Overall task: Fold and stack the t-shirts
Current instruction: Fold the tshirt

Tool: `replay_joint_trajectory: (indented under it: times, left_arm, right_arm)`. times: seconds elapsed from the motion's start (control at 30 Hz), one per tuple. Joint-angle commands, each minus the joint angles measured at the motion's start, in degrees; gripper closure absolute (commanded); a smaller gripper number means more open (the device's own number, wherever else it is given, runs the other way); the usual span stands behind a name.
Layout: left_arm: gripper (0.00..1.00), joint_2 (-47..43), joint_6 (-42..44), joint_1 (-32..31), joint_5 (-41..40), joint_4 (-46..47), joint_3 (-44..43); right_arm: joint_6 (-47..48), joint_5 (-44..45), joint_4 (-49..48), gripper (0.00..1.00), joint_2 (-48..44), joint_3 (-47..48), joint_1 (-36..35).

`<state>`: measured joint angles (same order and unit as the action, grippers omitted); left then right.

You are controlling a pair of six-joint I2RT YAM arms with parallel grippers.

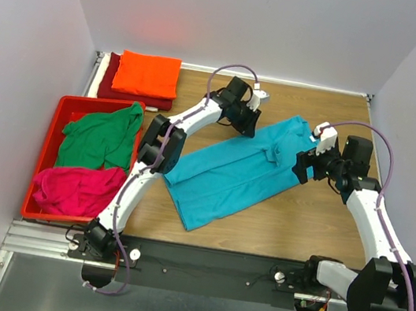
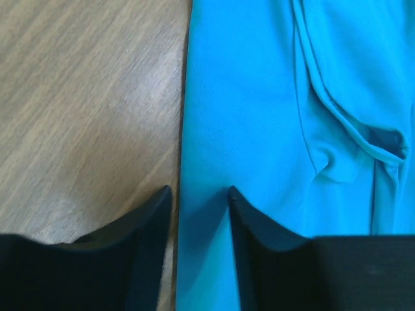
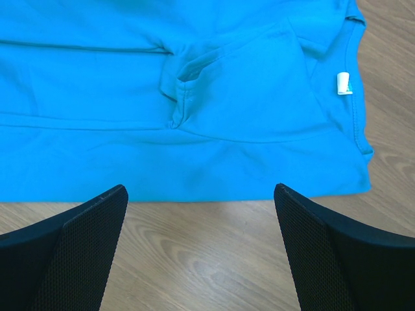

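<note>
Your left hand (image 2: 199, 191) has its jaws narrowly parted astride the edge of the turquoise t-shirt (image 1: 229, 171), which lies spread across the centre of the overhead frame on the worktop (image 1: 292, 225). Your right hand (image 3: 201, 194) gapes wide over bare wood just beside the shirt's collar end, right of centre.

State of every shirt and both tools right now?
Turquoise shirt: flat on table, sleeve folded in, fold unfinished.
Orange shirt: folded, top of stack.
Dark red shirt: folded, under the orange one.
Green shirt: crumpled in crate.
Magenta shirt: crumpled in crate.
Left tool: narrowly open, astride the turquoise shirt's edge.
Right tool: wide open, empty.
</note>
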<state>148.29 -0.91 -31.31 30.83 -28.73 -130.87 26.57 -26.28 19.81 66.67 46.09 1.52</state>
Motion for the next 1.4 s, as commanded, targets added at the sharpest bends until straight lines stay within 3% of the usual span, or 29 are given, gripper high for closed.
replay_joint_trajectory:
  times: [0.0, 0.17, 0.3, 0.47, 0.63, 0.7, 0.73, 0.83, 0.97, 1.07, 1.1, 1.2, 1.3, 1.33, 1.37]
  left_arm:
    - [0.61, 2.36, -0.5, -0.94, 0.19, -1.76, -1.5]
    - [0.73, 2.18, 0.55, -1.04, -0.24, -3.0, -1.49]
    - [0.98, 1.13, -3.12, 0.98, -2.09, -0.72, -0.88]
    - [1.0, -3.87, -16.02, 8.26, -6.65, 7.88, 6.04]
    - [1.0, -8.8, -19.31, 12.15, -6.75, 13.08, 11.33]
    - [0.87, -11.08, -18.0, 12.5, -4.91, 13.35, 11.86]
    - [0.74, -12.92, -17.38, 12.41, -3.94, 13.26, 12.04]
    - [0.57, -17.05, -14.49, 12.41, -2.7, 13.26, 13.97]
    - [0.5, -31.51, -9.57, 12.5, -7.95, 16.33, 22.74]
    - [0.47, -47.76, -4.12, 12.41, -18.3, 18.96, 35.54]
    - [0.47, -47.83, -2.88, 12.41, -18.35, 20.02, 38.55]
    - [0.44, -61.86, 2.21, 12.5, -27.2, 24.59, 51.61]
    - [0.34, -75.92, 4.68, 12.59, -34.15, 30.12, 65.62]
    - [0.24, -82.65, 4.86, 12.68, -37.04, 31.09, 69.05]
    - [0.21, -86.03, 5.47, 12.68, -38.29, 32.84, 75.26]
  right_arm:
    - [0.15, -0.61, -0.21, 0.0, -0.67, -0.65, 0.41]
    - [0.15, -0.61, -0.21, 0.0, -0.58, -0.56, 0.5]
    - [0.15, -0.61, -0.21, 0.0, -0.58, -0.65, 0.59]
    - [0.15, -0.52, -0.21, 0.0, -0.67, -0.65, 0.85]
    - [-0.37, -0.35, -0.3, 0.0, 0.03, -0.56, 0.94]
    - [-0.99, 0.09, -0.3, 0.0, 0.82, -0.38, 0.94]
    - [-1.25, 0.27, -0.48, 0.0, 1.17, -0.21, 0.94]
    - [-3.36, -0.08, -0.48, 0.0, 3.81, 0.49, 0.94]
    - [-5.73, -3.41, -1.09, 0.0, 6.71, 1.02, 1.03]
    - [-11.25, -9.11, -5.3, 0.0, 10.12, 0.76, 0.85]
    - [-13.1, -10.18, -5.31, 0.0, 10.14, 1.02, 0.85]
    - [-19.77, -13.78, -9.43, 0.0, 15.49, 3.3, 0.77]
    - [-30.05, -10.66, -15.14, 0.0, 22.43, 7.87, -0.63]
    - [-32.69, -8.37, -17.5, 0.0, 24.1, 8.84, -2.55]
    - [-36.03, -7.48, -18.4, 0.0, 26.64, 9.98, -3.44]
